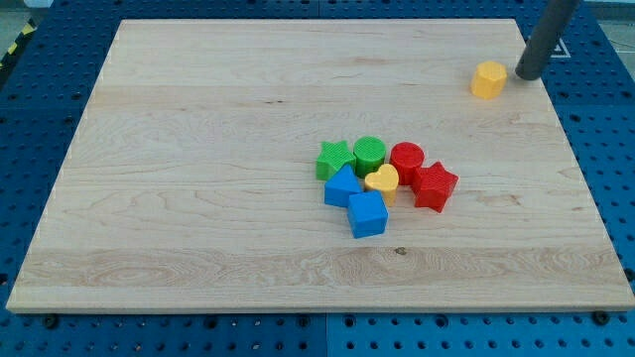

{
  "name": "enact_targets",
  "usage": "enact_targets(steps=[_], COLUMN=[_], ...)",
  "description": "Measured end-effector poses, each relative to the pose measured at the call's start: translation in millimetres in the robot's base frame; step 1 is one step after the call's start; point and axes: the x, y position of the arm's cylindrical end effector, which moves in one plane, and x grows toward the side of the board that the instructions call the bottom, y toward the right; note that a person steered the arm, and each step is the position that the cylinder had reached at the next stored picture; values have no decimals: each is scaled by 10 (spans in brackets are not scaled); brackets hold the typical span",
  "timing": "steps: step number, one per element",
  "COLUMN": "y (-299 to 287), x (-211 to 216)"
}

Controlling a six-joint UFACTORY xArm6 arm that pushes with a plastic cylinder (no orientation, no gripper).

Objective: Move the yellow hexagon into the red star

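The yellow hexagon (488, 79) lies alone near the view's top right of the wooden board. The red star (434, 185) sits at the right end of a cluster near the board's middle. My tip (527, 73) rests on the board just right of the yellow hexagon, a small gap apart from it. The rod rises from there toward the view's top right corner. The red star is well below and left of the hexagon.
The cluster also holds a red cylinder (406, 159), a yellow heart (382, 180), a green cylinder (369, 153), a green star (333, 159), a blue triangle-like block (342, 185) and a blue cube (367, 213). The board (198, 149) lies on a blue pegboard.
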Motion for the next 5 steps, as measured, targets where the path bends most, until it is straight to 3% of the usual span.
enact_targets(steps=[1, 5], y=[-344, -578], x=[-42, 410])
